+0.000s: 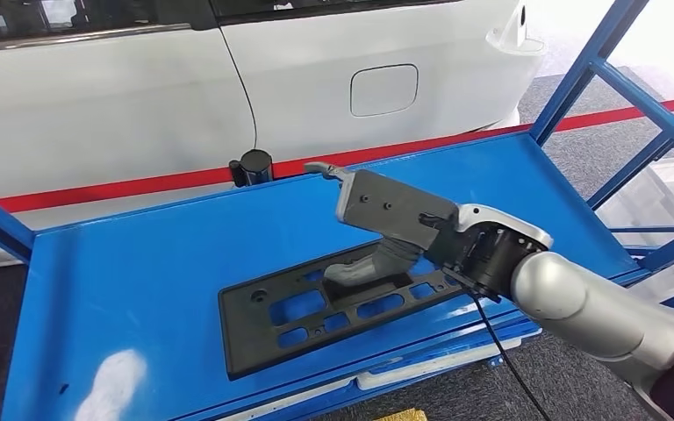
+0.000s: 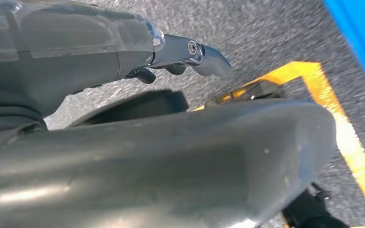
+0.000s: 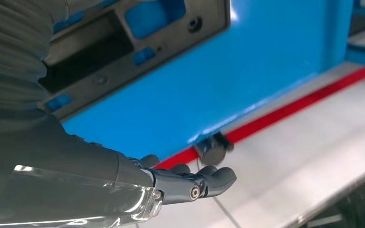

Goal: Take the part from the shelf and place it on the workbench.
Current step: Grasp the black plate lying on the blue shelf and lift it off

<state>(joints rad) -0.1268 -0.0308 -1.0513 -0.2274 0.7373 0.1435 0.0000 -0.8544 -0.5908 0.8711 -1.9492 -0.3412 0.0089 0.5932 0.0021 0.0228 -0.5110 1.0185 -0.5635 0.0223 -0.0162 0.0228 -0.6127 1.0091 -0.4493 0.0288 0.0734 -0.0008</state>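
part: a flat black plastic frame [image 1: 316, 316] with a bunch of rectangular cutouts, lying flat on the blue shelf [image 1: 167, 263] near its front edge, a bit right of the middle

long axis: runs roughly left-right across the shelf but skewed — the right end sits further back toward the car, the left end closer to the robot. The left end is the wide squared-off one with a round hole near its corner

right hand: the right hand [image 1: 386, 210] comes in from the lower right on the silver arm, stretched out flat and hovering over the right half of the part. Fingers look straight and pointing back-left toward the car, the thick grey thumb [image 1: 373, 266] hanging down toward the frame. Nothing in it as far as I can see, though whether the thumb actually touches the plastic is hard to call from the head view

right wrist view: fingertips [image 3: 216, 178] pointing toward the shelf's far edge, with the frame and blue top beside them

left hand: the left hand [image 2: 190, 52] hangs over grey floor with yellow tape [image 2: 347, 137] — fingers look only loosely curled with nothing in them, but most of it is blocked, so I can't tell for sure

background: white car [image 1: 316, 79] behind the shelf, a red floor line [image 1: 140, 186] along it, and a small black round thing [image 1: 252, 165] at the shelf's back edge
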